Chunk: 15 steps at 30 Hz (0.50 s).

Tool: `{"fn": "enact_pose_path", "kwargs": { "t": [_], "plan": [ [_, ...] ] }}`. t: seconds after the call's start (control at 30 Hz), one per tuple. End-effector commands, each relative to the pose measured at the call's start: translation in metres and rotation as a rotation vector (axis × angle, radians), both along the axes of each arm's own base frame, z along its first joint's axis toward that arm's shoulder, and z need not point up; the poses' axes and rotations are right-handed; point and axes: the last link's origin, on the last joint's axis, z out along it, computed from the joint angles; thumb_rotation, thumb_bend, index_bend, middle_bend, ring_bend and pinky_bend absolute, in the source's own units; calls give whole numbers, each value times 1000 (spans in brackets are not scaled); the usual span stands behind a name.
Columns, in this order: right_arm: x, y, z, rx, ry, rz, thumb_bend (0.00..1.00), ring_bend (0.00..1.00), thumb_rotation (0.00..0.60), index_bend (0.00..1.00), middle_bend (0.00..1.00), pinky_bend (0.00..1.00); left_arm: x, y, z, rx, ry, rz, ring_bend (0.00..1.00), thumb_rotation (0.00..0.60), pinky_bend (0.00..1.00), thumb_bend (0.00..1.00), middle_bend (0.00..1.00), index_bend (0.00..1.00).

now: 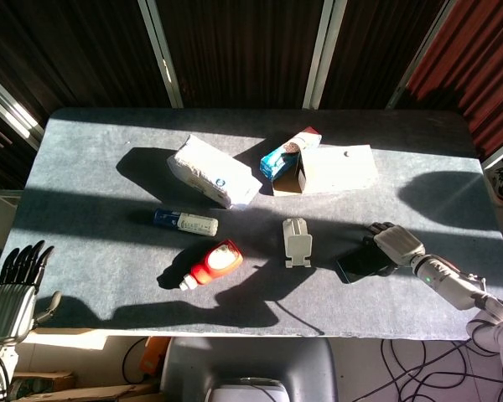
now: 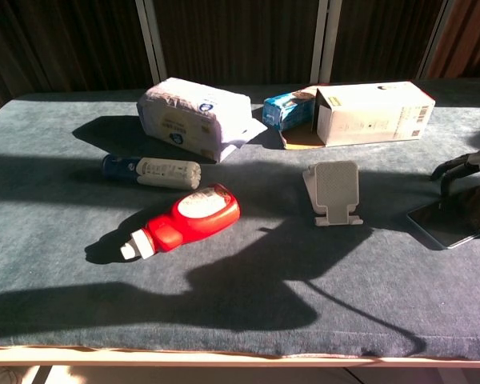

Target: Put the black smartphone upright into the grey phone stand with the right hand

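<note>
The black smartphone point(image 1: 359, 263) lies flat on the grey table cloth, right of the grey phone stand point(image 1: 297, 241). My right hand point(image 1: 394, 244) arches over the phone's far right end, fingers spread and curved down, fingertips point(image 2: 446, 170) touching at the phone's far edge. In the chest view the phone point(image 2: 456, 216) shows at the right border, about a hand's width from the empty stand point(image 2: 334, 192). My left hand point(image 1: 12, 289) hangs open off the table's front left corner, fingers spread.
A red bottle point(image 1: 211, 263) and a blue-white tube point(image 1: 185, 222) lie left of the stand. Behind it are a white soft pack point(image 1: 211, 172), a blue packet point(image 1: 285, 155) and a white carton point(image 1: 335, 169). Hard shadows cross the cloth.
</note>
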Motion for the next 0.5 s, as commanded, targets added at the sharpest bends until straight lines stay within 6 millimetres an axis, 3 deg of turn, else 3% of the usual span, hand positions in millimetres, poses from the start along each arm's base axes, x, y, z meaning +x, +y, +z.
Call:
{"fn": "enact_pose_path", "kwargs": {
  "t": [0.03, 0.2, 0.5],
  "plan": [
    [-3, 4, -4, 1, 4, 1, 246, 254, 600, 597, 356, 421, 0, -1, 0, -1, -1, 0, 0, 600, 28, 356, 0, 0],
    [-3, 6, -6, -17, -6, 13, 246, 320, 600, 662, 421, 472, 0, -1, 1, -1, -3, -3, 0, 600, 28, 357, 0, 0],
    [0, 11, -6, -47, -26, 65, 285, 520, 600, 925, 623, 542, 0, -1, 1, 2, -8, -6, 0, 600, 29, 356, 0, 0]
  ]
}}
